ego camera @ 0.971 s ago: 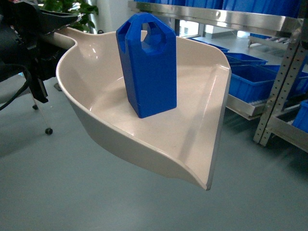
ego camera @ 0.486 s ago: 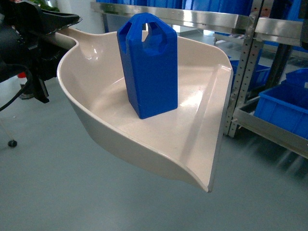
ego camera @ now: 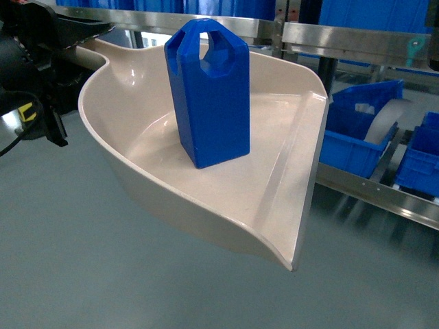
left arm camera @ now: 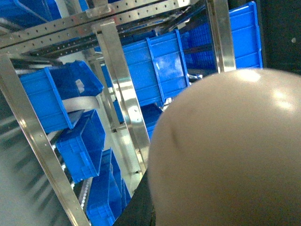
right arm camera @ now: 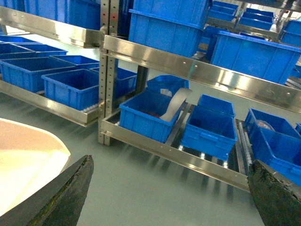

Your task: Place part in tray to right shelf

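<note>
Here the part (ego camera: 207,92) stands upright in the tray (ego camera: 274,205); left fingers hidden, right fingers (right arm camera: 66,195) apart.

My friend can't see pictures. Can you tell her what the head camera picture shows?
A tall bright-blue part stands upright in a cream tray shaped like a dustpan, held up above a grey floor. A black robot arm holds the tray's handle at the left. Behind are steel shelves with blue crates.
</note>
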You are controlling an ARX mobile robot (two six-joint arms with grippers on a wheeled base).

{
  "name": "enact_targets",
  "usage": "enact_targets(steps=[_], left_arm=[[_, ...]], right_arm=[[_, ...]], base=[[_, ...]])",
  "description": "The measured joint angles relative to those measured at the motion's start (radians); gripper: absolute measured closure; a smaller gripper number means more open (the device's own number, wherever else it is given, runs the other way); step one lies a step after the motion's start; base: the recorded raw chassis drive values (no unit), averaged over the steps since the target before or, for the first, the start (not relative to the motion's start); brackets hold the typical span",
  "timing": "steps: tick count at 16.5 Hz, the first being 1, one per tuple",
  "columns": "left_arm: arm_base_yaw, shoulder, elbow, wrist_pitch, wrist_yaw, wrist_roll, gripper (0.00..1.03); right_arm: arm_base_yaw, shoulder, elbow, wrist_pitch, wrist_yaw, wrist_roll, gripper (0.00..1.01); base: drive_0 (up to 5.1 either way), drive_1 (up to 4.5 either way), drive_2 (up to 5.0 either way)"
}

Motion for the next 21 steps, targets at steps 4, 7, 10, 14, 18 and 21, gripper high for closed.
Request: enact_targets(steps=[4, 7, 10, 14, 18, 21], left_arm=[[0.001, 0.000, 0.000, 0.000, -0.003, 0.000, 0.90], [0.001, 0.000, 0.000, 0.000, -0.003, 0.000, 0.90], [0.001, 0.000, 0.000, 0.000, -0.002, 0.000, 0.90], [0.001, 0.000, 0.000, 0.000, -0.002, 0.000, 0.90], [0.001, 0.000, 0.000, 0.000, -0.001, 0.000, 0.90], [0.002, 0.000, 0.000, 0.000, -0.004, 0.000, 0.90]], right_arm=[[0.000, 0.000, 0.000, 0.000, 0.000, 0.000, 0.03], [0.000, 0.000, 0.000, 0.000, 0.000, 0.000, 0.03], [0.000, 0.000, 0.000, 0.000, 0.000, 0.000, 0.03], [0.000, 0.000, 0.000, 0.000, 0.000, 0.000, 0.03], [0.000, 0.000, 0.000, 0.000, 0.000, 0.000, 0.03], [0.000, 0.000, 0.000, 0.000, 0.000, 0.000, 0.03]], base=[[-1.6, -1.57, -1.6], [-1.6, -1.55, -1.6], [-1.5, -1.51, -1.5], [-1.5, -1.51, -1.5], [-1.6, -1.61, -1.6], [-1.8, -1.76, -1.8]])
